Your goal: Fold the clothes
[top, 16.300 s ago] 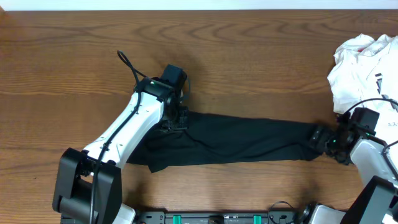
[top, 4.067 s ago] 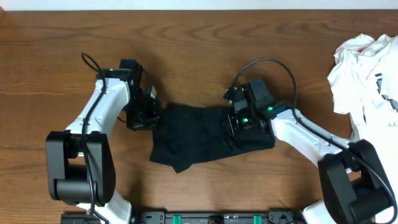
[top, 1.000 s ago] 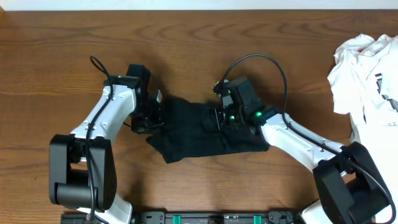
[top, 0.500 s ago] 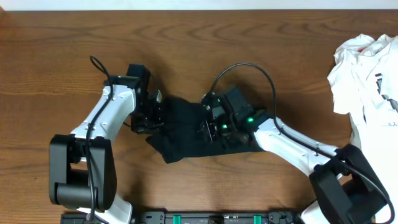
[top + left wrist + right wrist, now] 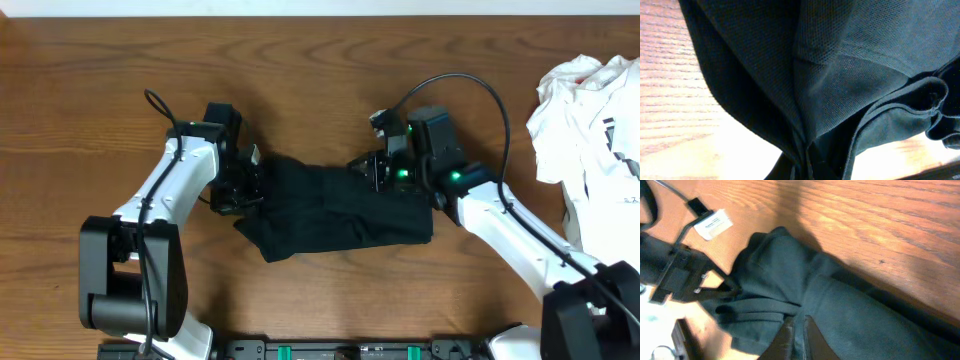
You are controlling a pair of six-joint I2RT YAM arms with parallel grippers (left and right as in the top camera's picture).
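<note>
Left wrist, black shirt (image 5: 850, 75) fills view, left tool (image 5: 250, 188) tips hidden

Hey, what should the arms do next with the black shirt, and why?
Probably the left tool should lift its pinched edge and carry it right over the black shirt. The shirt lies rumpled and only partly folded, and the right tool is closing above its upper right edge.

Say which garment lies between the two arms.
The black shirt, bunched in the middle; the white garment lies crumpled apart at the far right.
</note>
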